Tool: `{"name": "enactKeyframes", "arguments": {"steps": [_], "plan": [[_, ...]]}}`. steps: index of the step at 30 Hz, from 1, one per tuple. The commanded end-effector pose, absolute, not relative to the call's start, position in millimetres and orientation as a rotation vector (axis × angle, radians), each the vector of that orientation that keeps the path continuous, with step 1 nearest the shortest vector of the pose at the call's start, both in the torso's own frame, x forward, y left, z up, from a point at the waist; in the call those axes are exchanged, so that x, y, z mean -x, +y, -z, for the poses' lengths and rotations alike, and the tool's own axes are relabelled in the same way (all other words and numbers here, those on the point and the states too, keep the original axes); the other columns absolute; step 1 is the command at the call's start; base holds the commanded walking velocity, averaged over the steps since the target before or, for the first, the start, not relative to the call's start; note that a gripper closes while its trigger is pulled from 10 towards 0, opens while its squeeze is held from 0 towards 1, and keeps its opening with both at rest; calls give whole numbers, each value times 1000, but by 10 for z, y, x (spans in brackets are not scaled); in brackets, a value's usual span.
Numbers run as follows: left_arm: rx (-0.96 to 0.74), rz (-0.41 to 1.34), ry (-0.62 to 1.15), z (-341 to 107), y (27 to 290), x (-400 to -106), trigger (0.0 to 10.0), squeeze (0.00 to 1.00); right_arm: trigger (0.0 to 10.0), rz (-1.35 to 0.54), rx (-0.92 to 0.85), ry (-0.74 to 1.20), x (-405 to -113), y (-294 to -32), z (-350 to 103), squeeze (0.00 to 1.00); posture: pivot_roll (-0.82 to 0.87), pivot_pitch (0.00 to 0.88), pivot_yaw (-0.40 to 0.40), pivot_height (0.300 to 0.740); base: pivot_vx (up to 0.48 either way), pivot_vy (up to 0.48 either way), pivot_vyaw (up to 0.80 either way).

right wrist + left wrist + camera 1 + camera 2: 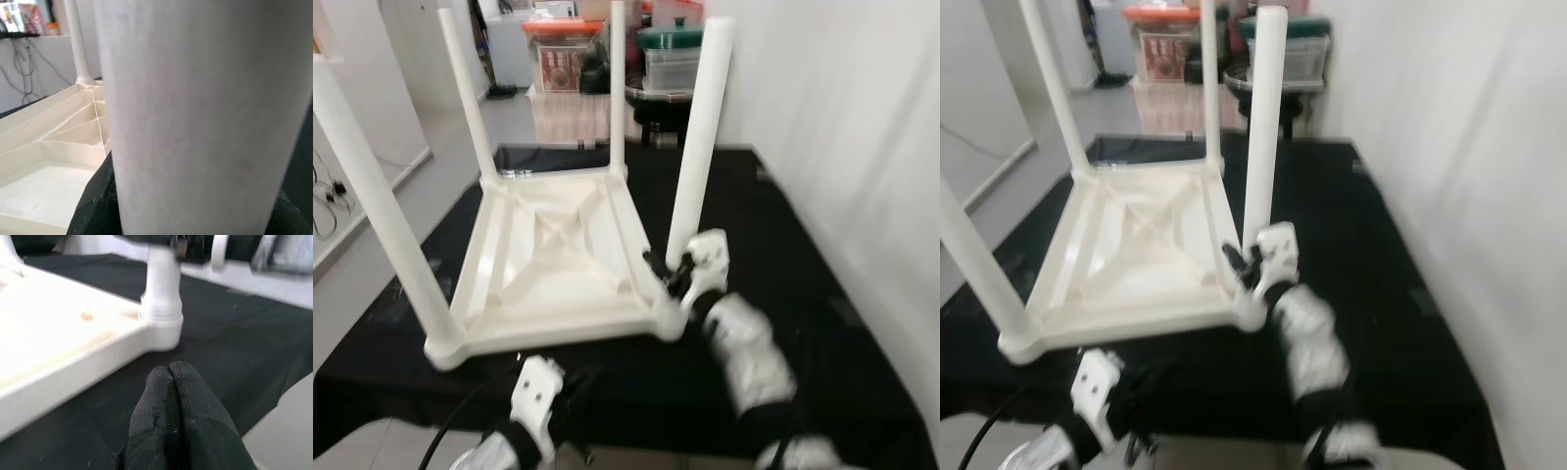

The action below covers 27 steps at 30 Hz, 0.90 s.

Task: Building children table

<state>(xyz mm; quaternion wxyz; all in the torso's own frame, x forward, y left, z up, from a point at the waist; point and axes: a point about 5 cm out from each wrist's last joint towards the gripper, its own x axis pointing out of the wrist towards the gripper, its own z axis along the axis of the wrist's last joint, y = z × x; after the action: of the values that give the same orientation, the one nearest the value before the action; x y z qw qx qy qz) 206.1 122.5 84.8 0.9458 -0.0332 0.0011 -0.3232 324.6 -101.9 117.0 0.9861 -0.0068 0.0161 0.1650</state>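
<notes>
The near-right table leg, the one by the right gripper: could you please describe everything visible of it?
The near-right leg is a plain white plastic-looking tube, standing upright in the corner socket of the upturned white table on the black cloth. The right gripper clasps its base, black fingers pressed against it.

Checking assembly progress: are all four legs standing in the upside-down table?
Yes, four white legs stand at the corners of the upturned table, the right gripper around the near-right leg.

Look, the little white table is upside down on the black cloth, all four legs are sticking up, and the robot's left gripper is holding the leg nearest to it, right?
Nearly. It is the right gripper that holds the near leg, not the left. The left eye view shows it at the leg's base, and the right wrist view shows the leg between its fingers. The left gripper is shut on nothing, low by the table edge. The black cloth and upturned legs are correct.
</notes>
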Motion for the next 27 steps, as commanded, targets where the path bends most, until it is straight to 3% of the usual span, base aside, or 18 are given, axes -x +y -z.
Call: {"name": "enactKeyframes", "arguments": {"steps": [1, 6, 7, 11, 12, 13, 20, 21, 24, 25, 27], "plan": [[85, 659, 5, -849, 1236, -2109, 10000, 0, 0, -356, 18, 197, -3100, -963, -814, 0, -22, 0, 47, 740, 0, 0, 0], [76, 655, -9, -870, 1258, -2189, 10000, 0, 0, -380, 45, 194, -3215, -911, -832, 0, -23, 0, 49, 740, 0, 0, 0], [56, 626, -22, -886, 1308, -2242, 10000, 0, 10000, -391, 65, 200, -3297, -917, -863, 0, -9, 0, 42, 740, 0, 0, 0], [-31, 532, -52, -902, 1438, -2327, 10000, 0, 10000, -419, 87, 177, -3446, -945, -1017, 0, 7, 0, 38, 740, 0, 0, 0], [-80, 490, -76, -923, 1478, -2350, 10000, 0, 10000, -451, 82, 155, -3505, -962, -1104, 659, 14, 0, 39, 740, 0, 0, 0], [-92, 464, -101, -951, 1487, -2365, 10000, 0, 10000, -489, 78, 133, -3563, -985, -1191, 1000, 22, 0, 34, 740, 0, 0, 0], [-100, 447, -145, -1003, 1468, -2413, 10000, 0, 10000, -619, 150, 96, -3679, -1050, -1464, 1000, 28, 0, 25, 740, 0, 0, 0], [-111, 445, -149, -999, 1466, -2417, 10000, 0, 10000, -655, 191, 98, -3699, -1081, -1498, 514, 30, 0, 24, 740, 0, 0, 0], [-102, 443, -161, -1011, 1465, -2418, 10000, 0, 10000, -689, 224, 113, -3723, -1137, -1518, 514, 34, 0, 22, 740, 0, 0, 0], [-87, 421, -178, -1033, 1478, -2425, 10000, 0, 10000, -714, 256, 120, -3744, -1213, -1537, 39, 38, 0, 15, 740, 0, 0, 0], [-53, 392, -190, -1057, 1504, -2445, 10000, 0, 10000, -743, 284, 133, -3756, -1283, -1545, 0, 37, 0, 11, 740, 0, 0, 0]]}}
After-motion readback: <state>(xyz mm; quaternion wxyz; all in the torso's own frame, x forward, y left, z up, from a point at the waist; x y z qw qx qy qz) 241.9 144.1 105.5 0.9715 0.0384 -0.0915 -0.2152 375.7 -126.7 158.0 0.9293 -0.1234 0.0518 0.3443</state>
